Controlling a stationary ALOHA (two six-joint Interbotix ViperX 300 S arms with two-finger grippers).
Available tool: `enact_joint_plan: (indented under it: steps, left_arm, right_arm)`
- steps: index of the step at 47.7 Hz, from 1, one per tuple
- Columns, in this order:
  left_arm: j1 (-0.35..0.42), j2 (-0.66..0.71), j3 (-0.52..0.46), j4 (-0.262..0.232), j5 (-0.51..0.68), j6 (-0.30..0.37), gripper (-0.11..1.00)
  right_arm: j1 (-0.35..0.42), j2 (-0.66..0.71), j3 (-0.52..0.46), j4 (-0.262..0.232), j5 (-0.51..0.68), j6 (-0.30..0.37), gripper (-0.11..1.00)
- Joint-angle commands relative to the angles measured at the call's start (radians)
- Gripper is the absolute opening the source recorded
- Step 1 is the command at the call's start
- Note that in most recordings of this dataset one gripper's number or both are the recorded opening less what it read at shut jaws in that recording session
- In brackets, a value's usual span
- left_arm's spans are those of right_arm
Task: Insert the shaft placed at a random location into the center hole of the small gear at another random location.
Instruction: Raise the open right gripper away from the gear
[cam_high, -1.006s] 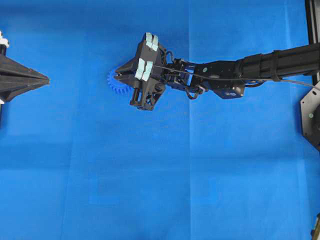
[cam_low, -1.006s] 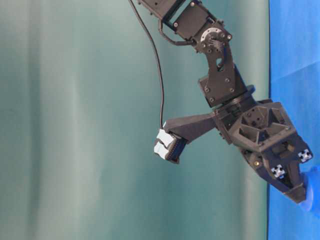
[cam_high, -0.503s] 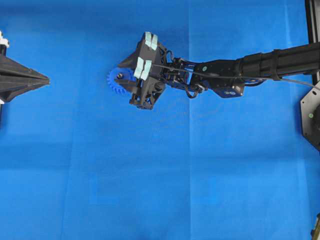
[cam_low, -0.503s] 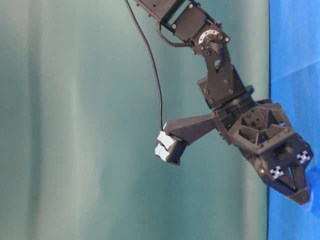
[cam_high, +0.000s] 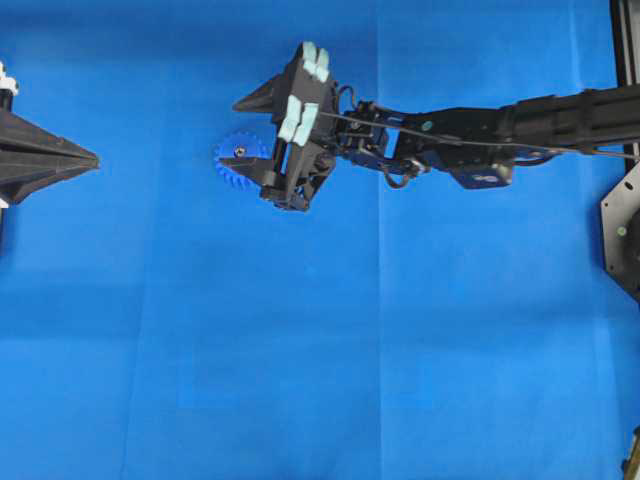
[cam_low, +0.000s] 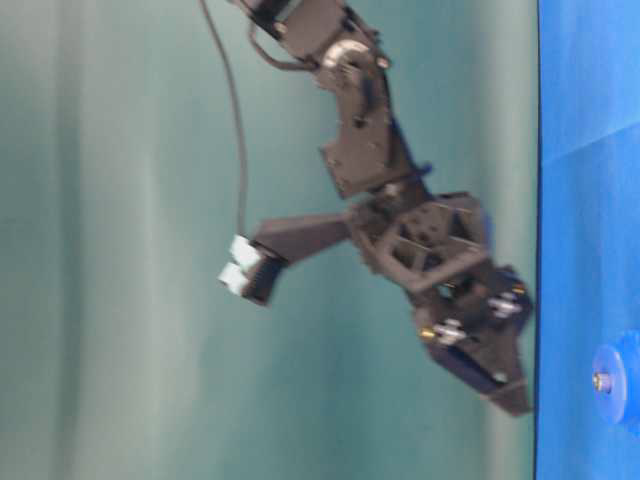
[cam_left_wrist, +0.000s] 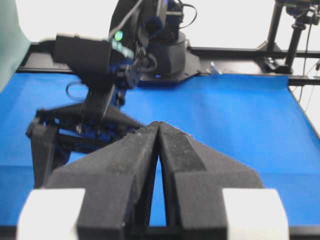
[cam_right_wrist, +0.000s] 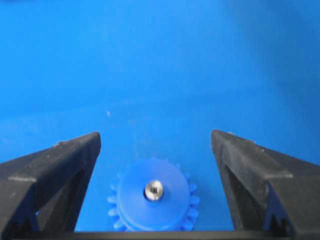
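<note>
While the shaft (cam_right_wrist: 154, 189) stands in the small gear (cam_right_wrist: 153, 202), right jaws gape wide, empty.

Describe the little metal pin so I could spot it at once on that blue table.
Start at the blue cloth-covered table and find the black right gripper with open jaws. Just beside it lies a small bright blue toothed plastic gear. The tiny silvery metal shaft stands in its hub, the only shiny spot amid blue.
</note>
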Motion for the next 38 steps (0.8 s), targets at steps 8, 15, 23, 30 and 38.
enact_joint_plan:
  steps: [8,15,23,30,38]
  left_arm:
    - [0.002,0.002,-0.012,0.002,-0.005,0.000,0.00]
    - [0.002,-0.003,-0.012,0.000,-0.006,0.000,0.00]
    - [0.002,-0.003,-0.012,0.002,-0.005,0.000,0.00]
    - [0.002,-0.005,-0.011,0.002,-0.005,0.000,0.00]
    - [0.002,-0.006,-0.012,0.002,-0.005,0.000,0.00]
  right_arm:
    - [0.002,-0.127,0.012,-0.003,0.038,-0.003,0.78]
    - [0.003,-0.153,0.017,-0.011,0.061,-0.005,0.78]
    - [0.005,-0.155,0.021,-0.011,0.066,-0.005,0.78]
    - [0.011,-0.170,0.048,-0.009,0.067,-0.005,0.78]
    - [0.015,-0.215,0.101,-0.011,0.067,-0.002,0.78]
